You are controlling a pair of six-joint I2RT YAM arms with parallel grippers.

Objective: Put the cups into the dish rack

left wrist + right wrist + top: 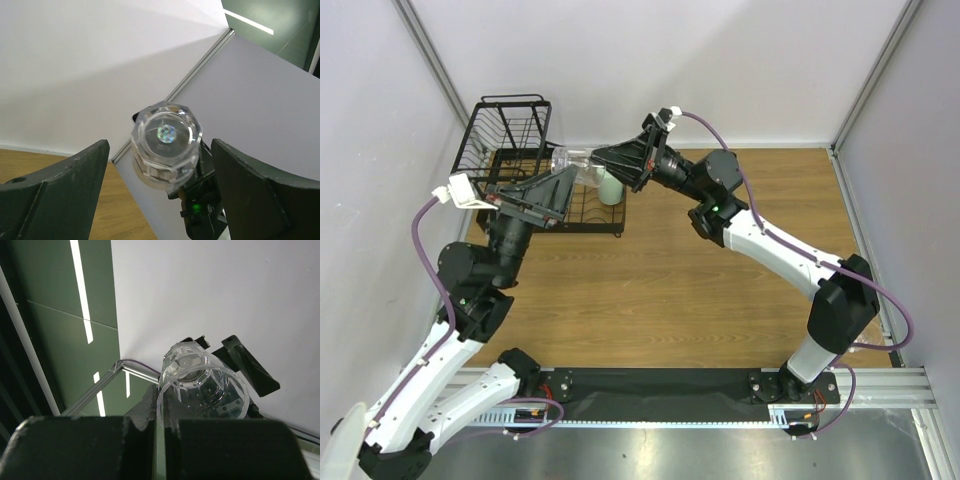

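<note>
A clear glass cup [574, 161] hangs on its side in the air above the black wire dish rack [505, 130]. My right gripper [602, 160] is shut on the cup's rim; in the right wrist view the rim wall sits pinched between the fingers [135, 445] with the cup [202, 387] beyond. My left gripper [563, 182] is open, its two fingers either side of the cup's base [166, 145], apart from it. The left gripper [160, 190] is empty. A mint-green tumbler [610, 188] stands in the rack's low tray.
The rack's raised basket is at the back left by the wall; its low tray [592, 226] reaches right onto the wooden table [700, 300]. White walls close in the back and sides. Both arms meet over the rack.
</note>
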